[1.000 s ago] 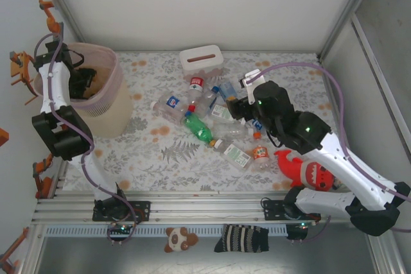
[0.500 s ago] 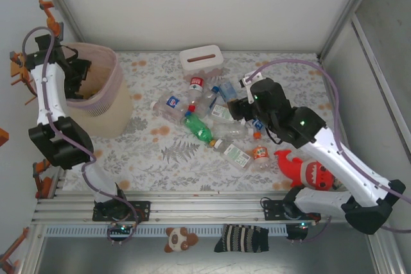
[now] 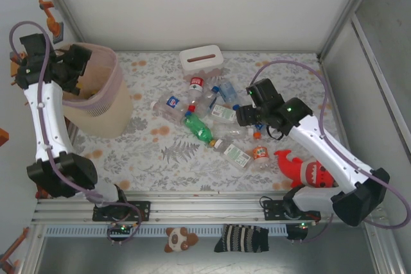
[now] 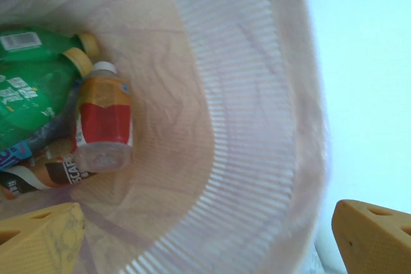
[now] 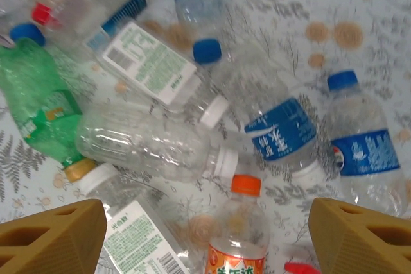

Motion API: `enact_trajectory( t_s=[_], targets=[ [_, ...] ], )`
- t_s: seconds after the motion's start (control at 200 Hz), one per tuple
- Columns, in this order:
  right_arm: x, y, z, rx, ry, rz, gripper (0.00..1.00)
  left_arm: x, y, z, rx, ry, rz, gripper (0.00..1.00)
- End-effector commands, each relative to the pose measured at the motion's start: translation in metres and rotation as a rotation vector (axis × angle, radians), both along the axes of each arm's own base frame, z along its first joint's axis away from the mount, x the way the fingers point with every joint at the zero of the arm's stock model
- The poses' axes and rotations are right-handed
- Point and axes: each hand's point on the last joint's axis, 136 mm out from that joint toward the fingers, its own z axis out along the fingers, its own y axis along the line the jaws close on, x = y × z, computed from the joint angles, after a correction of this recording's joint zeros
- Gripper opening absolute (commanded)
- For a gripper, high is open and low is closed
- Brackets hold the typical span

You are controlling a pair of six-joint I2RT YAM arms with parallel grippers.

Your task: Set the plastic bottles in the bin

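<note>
Several plastic bottles point(image 3: 212, 120) lie in a heap mid-table, among them a green one point(image 3: 198, 128) and an orange-labelled one point(image 3: 260, 153). My right gripper point(image 3: 247, 115) hovers open over the heap. In the right wrist view, the orange-capped bottle point(image 5: 239, 235) lies between its spread fingers point(image 5: 51, 235), untouched by them, with a clear white-capped bottle point(image 5: 151, 145) and blue-labelled bottles point(image 5: 279, 136) beyond. My left gripper point(image 3: 74, 68) hangs open and empty over the pinkish bin point(image 3: 106, 107). Inside the bin point(image 4: 257, 126) lie a red-labelled bottle point(image 4: 103, 123) and green bottles point(image 4: 32, 88).
A white tissue box point(image 3: 201, 60) stands behind the heap. A red plush shark point(image 3: 308, 171) lies at the right, close to the orange-labelled bottle. A small plush toy point(image 3: 181, 239) and a striped sock point(image 3: 241, 239) sit by the front rail. Enclosure walls surround the table.
My left gripper has risen out of the bin and drawn back to the left above its rim. The right gripper has shifted slightly right and nearer over the heap, staying open.
</note>
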Motion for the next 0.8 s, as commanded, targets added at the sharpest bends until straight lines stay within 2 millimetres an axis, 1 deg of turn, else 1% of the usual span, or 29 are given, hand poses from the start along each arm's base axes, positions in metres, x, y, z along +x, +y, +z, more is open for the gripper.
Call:
enact_trajectory(
  t_s=[0.0,0.125,0.215,0.32,0.421,0.586,0.796],
  targets=[
    [-0.013,-0.015,-0.027,-0.002,0.106,-0.075,0.81,0.001,-0.022,0.032,0.059,-0.215,-0.174,0.96],
    [-0.02,-0.029,-0.053,-0.02,0.171,-0.14,0.81,-0.012,-0.047,0.054,0.054,-0.391,-0.301,0.94],
    [-0.028,-0.033,-0.069,-0.027,0.214,-0.171,0.81,-0.024,-0.066,0.066,0.046,-0.483,-0.4,0.94],
    [-0.039,-0.034,-0.089,-0.002,0.259,-0.195,0.81,-0.035,-0.081,0.073,0.021,-0.547,-0.457,0.94],
    [-0.05,-0.036,-0.108,0.01,0.298,-0.222,0.81,-0.045,-0.091,0.074,0.012,-0.568,-0.488,0.94],
    [-0.064,-0.045,-0.131,0.008,0.335,-0.279,0.81,-0.061,-0.099,0.073,0.014,-0.582,-0.502,0.94],
    [-0.081,-0.059,-0.155,-0.014,0.367,-0.329,0.8,-0.069,-0.107,0.066,-0.013,-0.572,-0.517,0.94]
  ],
)
